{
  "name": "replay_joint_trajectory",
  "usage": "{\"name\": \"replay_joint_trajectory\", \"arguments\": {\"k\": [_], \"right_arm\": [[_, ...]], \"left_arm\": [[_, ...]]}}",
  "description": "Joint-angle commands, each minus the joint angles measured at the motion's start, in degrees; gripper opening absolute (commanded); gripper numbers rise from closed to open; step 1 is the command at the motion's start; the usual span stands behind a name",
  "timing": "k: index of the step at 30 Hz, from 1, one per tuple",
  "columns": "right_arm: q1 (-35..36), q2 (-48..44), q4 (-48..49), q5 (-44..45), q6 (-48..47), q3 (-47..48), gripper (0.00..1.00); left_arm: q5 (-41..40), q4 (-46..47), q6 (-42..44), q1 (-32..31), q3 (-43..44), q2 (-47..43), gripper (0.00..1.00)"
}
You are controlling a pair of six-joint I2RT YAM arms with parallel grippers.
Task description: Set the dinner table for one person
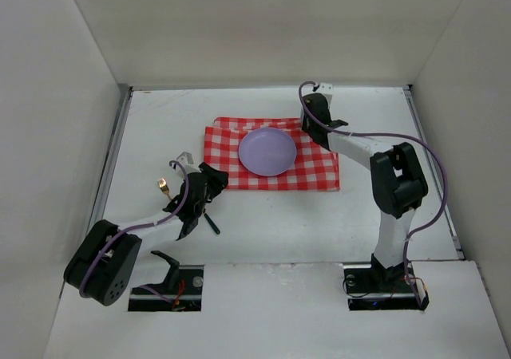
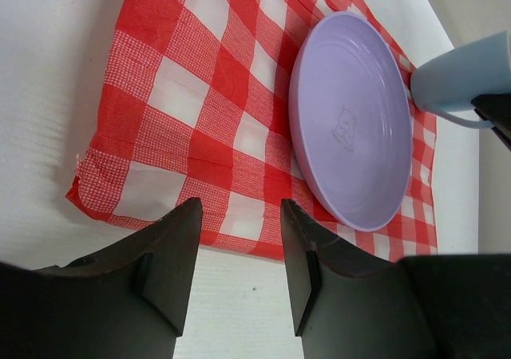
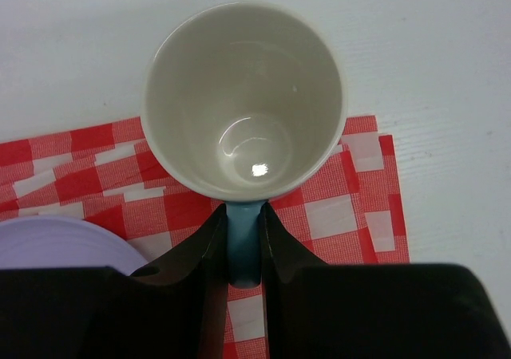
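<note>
The white dinner table (image 1: pixel 271 231) carries a red-and-white checkered cloth (image 1: pixel 319 171) with a lilac plate (image 1: pixel 267 151) on it. In the right wrist view my right gripper (image 3: pixel 243 213) is shut on the blue handle of a light blue mug (image 3: pixel 243 104), white inside and empty, over the cloth's (image 3: pixel 351 207) far right corner. From above, that gripper (image 1: pixel 313 120) is just right of the plate. My left gripper (image 2: pixel 239 215) is open and empty, low over the cloth's (image 2: pixel 184 96) near left corner. The plate (image 2: pixel 351 120) and mug (image 2: pixel 459 76) lie beyond it.
A small gold-tipped piece (image 1: pixel 163 187) and a thin black piece (image 1: pixel 211 224) lie on the table by the left arm; I cannot tell what they are. Metal rails (image 1: pixel 112 159) run along the side edges. White walls enclose the table.
</note>
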Motion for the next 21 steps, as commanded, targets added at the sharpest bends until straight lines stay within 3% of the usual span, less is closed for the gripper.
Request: {"name": "replay_joint_trajectory", "arguments": {"k": [1,10,21], "right_arm": [[0.47,-1.44,5.29,1.15,1.19,3.51,0.01],[0.47,-1.53,5.20,1.41,1.63,1.14,0.04],[0.91,-8.91,5.29,1.41,0.40,-1.84,0.05]], "left_arm": [[-0.13,2.85,0.40,-0.27,0.75,-0.04,0.42],[-0.30,2.85,0.49,-0.44,0.84,0.05,0.42],[-0.04,2.85,0.14,-0.44,1.11,0.75,0.42]]}}
